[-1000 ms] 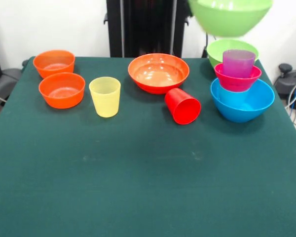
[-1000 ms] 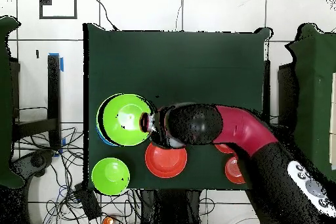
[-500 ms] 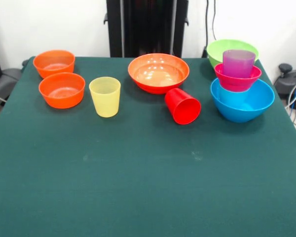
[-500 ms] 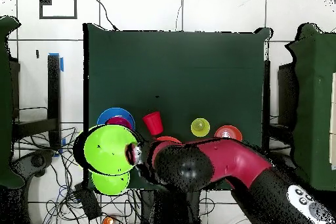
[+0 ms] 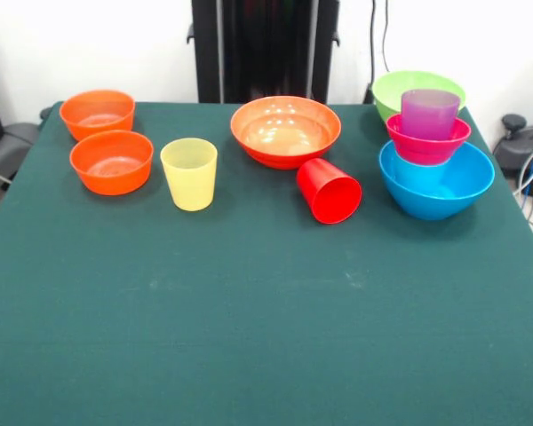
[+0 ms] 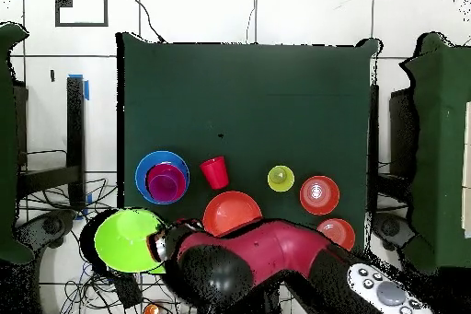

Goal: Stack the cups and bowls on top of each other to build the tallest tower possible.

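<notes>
In the overhead view my gripper (image 6: 162, 244) is shut on the rim of a lime green bowl (image 6: 129, 239), held high over the table corner nearest the base. It does not show in the front view. A second lime green bowl (image 5: 417, 89) stands behind the blue bowl (image 5: 436, 182), which holds the magenta bowl (image 5: 427, 142) and, in that, the purple cup (image 5: 429, 113). The red cup (image 5: 329, 191) lies on its side. The yellow cup (image 5: 189, 173) stands upright. The wide orange bowl (image 5: 285, 130) sits at the far middle, with two small orange bowls (image 5: 112, 161) (image 5: 96, 114) at the left.
The red arm (image 6: 276, 255) lies across the base side of the table in the overhead view, covering part of the wide orange bowl (image 6: 232, 212). Cables and a dark chair base (image 5: 526, 146) sit off the table's right edge.
The arm has swung the held lime green bowl from above the blue bowl stack back toward the base and the table corner. It has left the front view.
</notes>
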Controlling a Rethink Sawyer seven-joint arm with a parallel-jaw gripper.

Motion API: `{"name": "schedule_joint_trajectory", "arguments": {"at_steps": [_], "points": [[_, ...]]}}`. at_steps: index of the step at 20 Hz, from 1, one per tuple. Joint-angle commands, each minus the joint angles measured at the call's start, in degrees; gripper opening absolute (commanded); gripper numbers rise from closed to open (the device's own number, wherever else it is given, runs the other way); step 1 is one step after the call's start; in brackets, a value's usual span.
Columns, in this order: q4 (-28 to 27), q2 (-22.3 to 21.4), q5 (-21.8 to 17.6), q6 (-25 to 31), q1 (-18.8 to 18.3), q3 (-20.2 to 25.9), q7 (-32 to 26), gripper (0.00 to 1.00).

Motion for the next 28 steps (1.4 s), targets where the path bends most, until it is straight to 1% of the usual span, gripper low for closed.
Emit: {"name": "schedule_joint_trajectory", "arguments": {"at_steps": [1, 13, 15, 19, 22, 23, 28], "points": [[7.5, -0.1, -6.3, -6.9, 6.3, -7.9, 8.8, 0.00], [7.7, -0.6, -6.0, -9.2, 10.8, -12.1, 8.8, 0.00], [7.8, -0.8, -5.8, -9.4, 11.2, -12.2, 8.9, 0.00], [8.2, -1.7, -4.5, -9.2, 11.1, -10.2, 9.4, 0.00], [8.1, -1.8, -4.4, -9.1, 10.8, -10.2, 9.1, 0.00], [8.1, -2.0, -4.1, -8.9, 10.5, -9.6, 9.1, 0.00], [6.6, -2.1, -3.6, -7.2, 9.9, -9.7, 8.1, 0.00]]}}
